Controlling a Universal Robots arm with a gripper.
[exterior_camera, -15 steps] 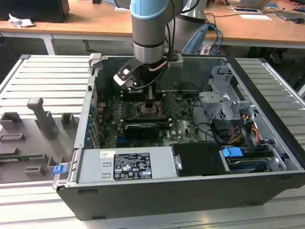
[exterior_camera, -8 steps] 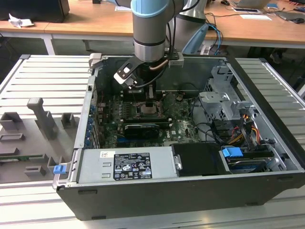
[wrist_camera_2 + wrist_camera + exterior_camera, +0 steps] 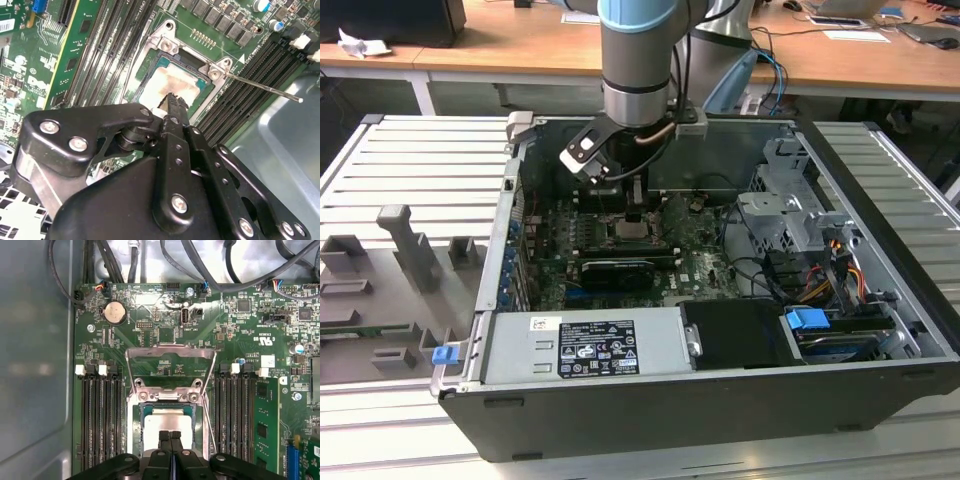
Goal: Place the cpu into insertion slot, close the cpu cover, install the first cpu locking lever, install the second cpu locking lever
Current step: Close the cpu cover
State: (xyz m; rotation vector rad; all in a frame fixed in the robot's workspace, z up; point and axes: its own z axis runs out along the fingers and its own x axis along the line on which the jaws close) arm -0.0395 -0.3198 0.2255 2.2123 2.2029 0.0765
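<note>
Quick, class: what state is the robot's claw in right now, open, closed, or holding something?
Claw: closed, fingers together with nothing between them, tips over the cpu.

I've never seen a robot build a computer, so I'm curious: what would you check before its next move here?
1. Is the cpu in the slot: ok, it lies flat inside.
2. Is the cover shut: not ok, it stands swung back, off the slot.
3. Is the lever locked: not ok, one thin lever sticks out free beside the slot.
4. Is the gripper empty: ok, its fingers are together and hold nothing, with the tips over the cpu.
5. Are the tips touching the cpu: cannot tell.
</note>
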